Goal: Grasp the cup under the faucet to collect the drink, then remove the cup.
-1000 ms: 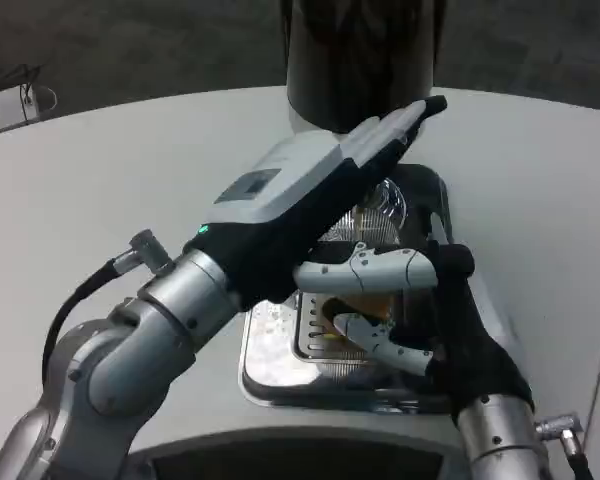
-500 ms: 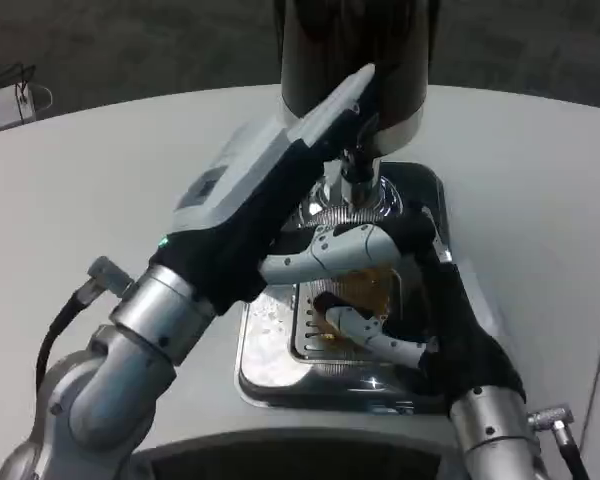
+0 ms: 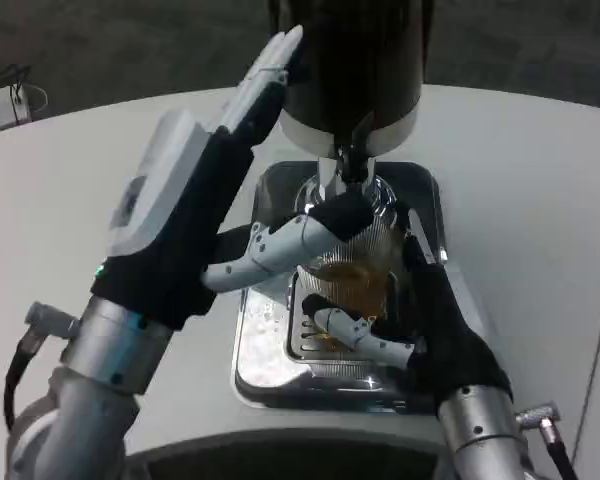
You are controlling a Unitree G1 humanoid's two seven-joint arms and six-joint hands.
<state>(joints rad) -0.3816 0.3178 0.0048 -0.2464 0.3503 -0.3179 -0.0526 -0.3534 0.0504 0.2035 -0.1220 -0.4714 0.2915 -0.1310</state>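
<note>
A clear cup (image 3: 355, 265) with amber drink stands on a steel drip tray (image 3: 265, 330), directly under the faucet (image 3: 352, 165) of a dark dispenser (image 3: 350, 60). The right hand (image 3: 380, 290) is open around the cup. The left hand (image 3: 195, 200) is raised beside the dispenser, fingers straight, holding nothing.

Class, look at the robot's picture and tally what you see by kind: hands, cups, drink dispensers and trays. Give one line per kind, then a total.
Hands: 2, the left hand and the right hand
Cups: 1, the cup
Dispensers: 1, the dispenser
Trays: 1, the tray
Total: 5
</note>
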